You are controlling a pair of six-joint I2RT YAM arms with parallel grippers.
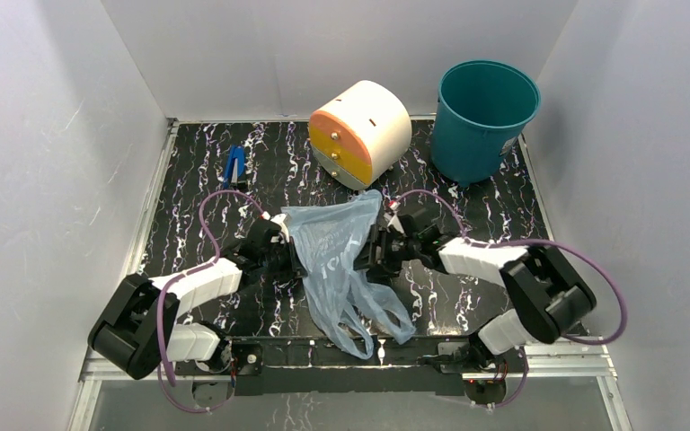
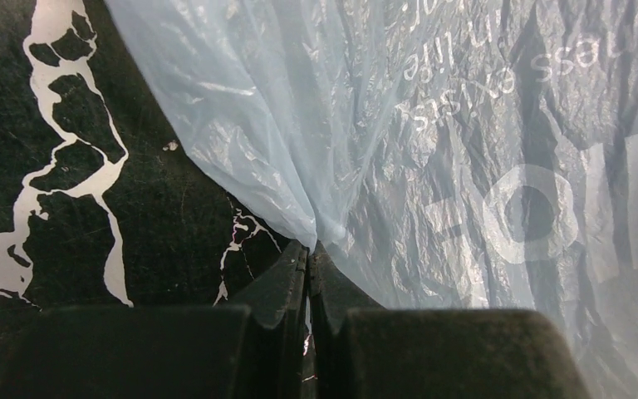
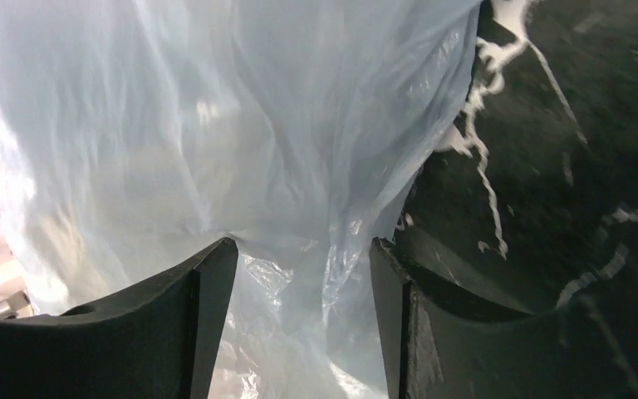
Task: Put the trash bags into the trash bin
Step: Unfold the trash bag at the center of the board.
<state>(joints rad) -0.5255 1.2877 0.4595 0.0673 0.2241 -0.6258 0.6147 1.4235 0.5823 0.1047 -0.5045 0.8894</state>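
The light-blue translucent trash bag (image 1: 337, 251) lies crumpled at the middle of the table, its handles trailing toward the near edge. My left gripper (image 1: 289, 247) is at the bag's left edge. In the left wrist view the left gripper (image 2: 309, 248) is shut, pinching a fold of the bag (image 2: 465, 166). My right gripper (image 1: 379, 247) is at the bag's right edge. In the right wrist view the right gripper (image 3: 303, 245) has its fingers wide apart with loose film of the bag (image 3: 216, 125) bunched between them. The teal trash bin (image 1: 481, 117) stands upright at the far right, apart from both grippers.
A cream-and-orange cylindrical drum (image 1: 359, 133) lies on its side behind the bag. A small blue object (image 1: 234, 166) lies at the far left. White walls enclose the black marbled table (image 1: 198, 215) on three sides.
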